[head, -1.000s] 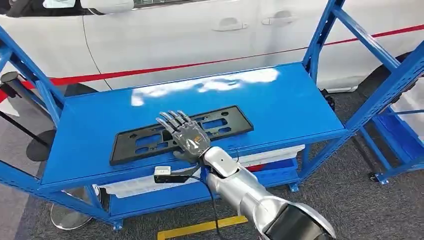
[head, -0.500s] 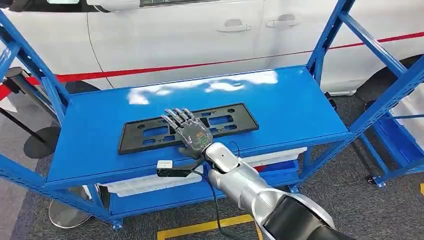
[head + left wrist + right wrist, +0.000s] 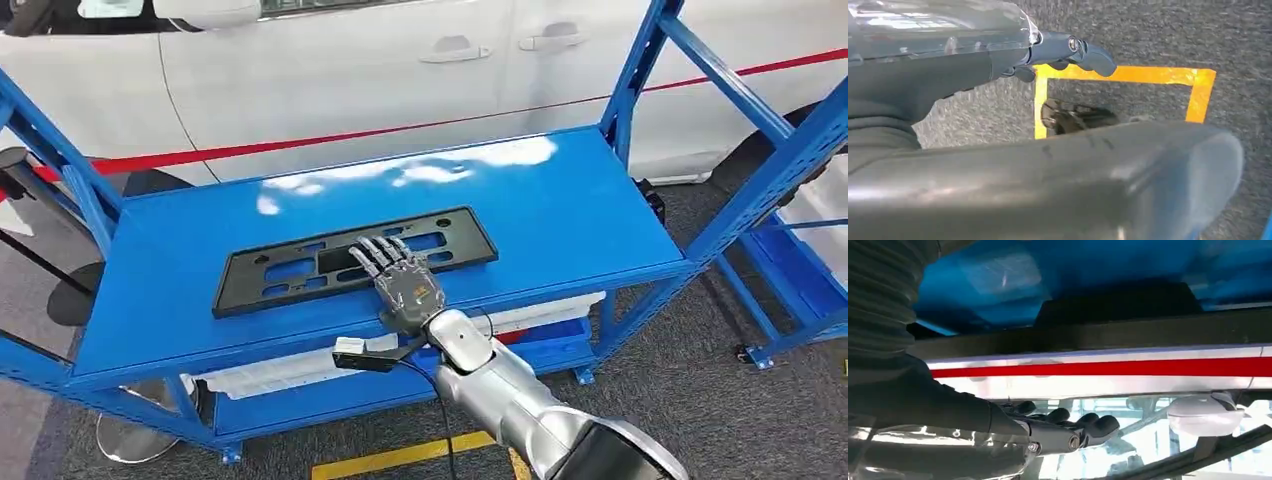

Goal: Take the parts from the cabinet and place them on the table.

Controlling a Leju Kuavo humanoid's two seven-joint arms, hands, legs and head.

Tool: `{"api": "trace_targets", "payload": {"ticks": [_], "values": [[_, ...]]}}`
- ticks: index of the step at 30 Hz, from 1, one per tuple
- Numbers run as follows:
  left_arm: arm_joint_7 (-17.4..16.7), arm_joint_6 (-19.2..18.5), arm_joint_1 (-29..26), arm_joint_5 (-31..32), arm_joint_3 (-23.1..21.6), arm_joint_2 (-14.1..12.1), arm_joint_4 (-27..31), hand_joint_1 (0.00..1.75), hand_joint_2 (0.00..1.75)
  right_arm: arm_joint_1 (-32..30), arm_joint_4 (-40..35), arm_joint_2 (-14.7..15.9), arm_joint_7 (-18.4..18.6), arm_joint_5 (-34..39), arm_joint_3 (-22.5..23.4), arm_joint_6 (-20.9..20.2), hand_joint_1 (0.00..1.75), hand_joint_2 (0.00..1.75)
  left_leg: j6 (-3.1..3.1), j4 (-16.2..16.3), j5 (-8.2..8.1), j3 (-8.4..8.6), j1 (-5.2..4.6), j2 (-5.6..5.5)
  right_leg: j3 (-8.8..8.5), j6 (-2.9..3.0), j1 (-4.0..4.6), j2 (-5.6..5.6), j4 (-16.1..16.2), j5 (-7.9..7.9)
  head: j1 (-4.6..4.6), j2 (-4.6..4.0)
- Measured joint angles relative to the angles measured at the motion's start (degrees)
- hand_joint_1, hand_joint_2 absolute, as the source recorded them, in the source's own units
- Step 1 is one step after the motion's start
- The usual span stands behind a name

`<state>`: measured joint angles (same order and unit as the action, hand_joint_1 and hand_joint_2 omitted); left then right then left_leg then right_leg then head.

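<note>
Lying under right hand (image 3: 405, 283) (fingers spread): black plate (image 3: 300, 265).

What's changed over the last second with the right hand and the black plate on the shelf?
The right hand has slid toward the right along the black plate's near edge, fingers spread flat above it, not gripping. The plate lies flat as before on the blue shelf; shifts of the whole picture are camera motion.

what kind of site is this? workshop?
Probably a car assembly or service floor, not a home or lab: a white car parked right behind a blue steel rack, a black license plate frame on its shelf, and yellow floor tape.
</note>
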<state>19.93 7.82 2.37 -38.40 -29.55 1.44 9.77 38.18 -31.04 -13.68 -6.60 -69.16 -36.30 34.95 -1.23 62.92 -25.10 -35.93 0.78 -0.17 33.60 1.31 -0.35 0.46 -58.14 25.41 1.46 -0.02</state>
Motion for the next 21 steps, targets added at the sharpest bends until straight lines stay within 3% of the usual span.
{"api": "trace_targets", "payload": {"ticks": [1,2,5,7,8,10,11,12,13,14,15,16,17,21], "values": [[-0.02,-0.02,0.09,0.02,-0.11,-0.13,0.00,0.00,0.00,-0.21,-0.26,0.15,0.00,-0.07,0.20,0.00,0.00,1.75,0.24,-3.72,0.97,1.74,-0.01,0.06,-0.07,-0.17,0.02,0.00,-0.04,0.11,0.00,0.00],[-0.13,-0.22,0.26,0.00,-0.33,-0.17,0.00,0.00,0.00,-0.43,-0.65,0.35,0.00,-0.37,0.54,-0.02,0.00,1.75,0.61,-5.03,0.07,2.48,-0.40,0.02,0.19,-0.51,0.41,0.02,-0.24,0.23,0.00,0.00],[-0.20,-0.59,0.33,0.02,-0.76,-0.24,0.00,0.00,0.00,-0.90,-1.46,0.55,0.02,-0.85,0.92,-0.09,0.00,1.75,1.51,-4.86,0.27,2.16,-0.66,-0.17,0.19,-1.37,0.15,0.01,-0.01,0.02,0.00,0.00],[-0.17,-0.81,0.31,-0.04,-0.92,-0.22,0.00,0.00,0.00,-1.14,-1.81,0.83,0.02,-0.85,1.22,0.02,0.00,1.75,2.34,-5.60,0.51,2.62,-0.12,-0.07,0.50,-2.17,0.10,-0.05,-1.24,0.85,0.00,0.00],[0.06,-0.96,0.36,-0.15,-0.94,-0.22,0.00,0.00,0.00,-1.20,-1.88,0.89,-0.06,-0.85,1.53,0.11,0.00,1.75,2.90,-5.63,0.28,2.63,-0.15,-0.01,1.82,-2.39,0.15,-0.15,-3.69,2.45,-0.02,0.00],[0.30,-1.33,0.43,-0.20,-0.98,-0.33,0.00,0.00,0.00,-1.74,-1.88,1.09,-0.11,-0.83,2.12,0.31,0.00,1.75,3.16,-5.62,0.20,2.66,-0.23,0.00,6.41,-2.72,-0.02,-0.14,-12.58,6.62,-0.02,0.00],[0.35,-1.46,0.40,-0.20,-1.07,-0.44,0.00,0.00,0.00,-2.01,-1.88,1.25,-0.15,-0.83,2.38,0.57,0.00,1.75,3.24,-5.56,0.09,2.69,-0.25,-0.01,8.88,-2.85,-0.04,-0.15,-17.04,7.98,-0.02,0.00],[0.35,-1.49,0.34,-0.20,-1.14,-0.46,0.00,0.00,0.00,-2.20,-1.88,1.33,-0.15,-0.83,2.49,0.74,0.00,1.75,3.19,-5.52,-0.04,2.88,-0.25,-0.02,9.98,-2.90,-0.04,-0.15,-18.63,7.63,-0.02,0.00],[0.35,-1.53,0.31,-0.20,-1.18,-0.46,0.00,0.00,0.00,-2.27,-1.88,1.35,-0.17,-0.83,2.65,0.85,0.00,1.75,3.15,-5.50,-0.24,3.16,-0.25,-0.04,9.57,-2.86,-0.05,-0.16,-17.36,6.14,-0.02,0.00],[0.35,-1.60,0.31,-0.20,-1.20,-0.44,0.00,0.00,0.00,-2.28,-1.88,1.35,-0.17,-0.85,2.82,0.96,0.00,1.75,3.04,-5.47,-0.46,3.51,-0.25,-0.07,8.08,-2.74,-0.04,-0.16,-14.05,3.83,-0.02,0.00],[0.35,-1.60,0.33,-0.20,-1.20,-0.44,0.00,0.00,0.00,-2.29,-1.90,1.35,-0.17,-0.85,2.97,0.98,0.00,1.75,2.91,-5.46,-0.71,3.94,-0.25,-0.11,5.71,-2.50,-0.02,-0.16,-9.49,1.19,-0.02,0.00],[0.35,-1.60,0.35,-0.20,-1.20,-0.44,0.00,0.00,0.00,-2.30,-1.90,1.38,-0.17,-0.92,3.19,1.01,0.00,1.75,2.69,-5.46,-1.07,4.37,-0.26,-0.14,2.42,-2.02,0.05,-0.20,-2.91,-1.66,-0.02,0.00],[0.28,-1.60,0.44,-0.18,-1.22,-0.44,0.00,0.00,0.00,-2.29,-1.90,1.42,-0.17,-1.12,3.43,1.03,0.00,1.75,2.38,-5.20,-1.45,4.43,-0.62,-0.17,1.31,-1.72,0.35,-0.19,-0.48,-0.82,-0.02,0.00],[-0.07,-1.64,0.78,-0.17,-1.27,-0.48,0.00,0.00,0.00,-2.33,-2.29,1.40,-0.17,-2.25,4.79,1.05,0.00,1.75,0.94,-5.83,-2.91,5.41,-0.74,-0.04,0.58,-0.37,0.34,0.02,0.16,0.64,0.00,0.00]]}}
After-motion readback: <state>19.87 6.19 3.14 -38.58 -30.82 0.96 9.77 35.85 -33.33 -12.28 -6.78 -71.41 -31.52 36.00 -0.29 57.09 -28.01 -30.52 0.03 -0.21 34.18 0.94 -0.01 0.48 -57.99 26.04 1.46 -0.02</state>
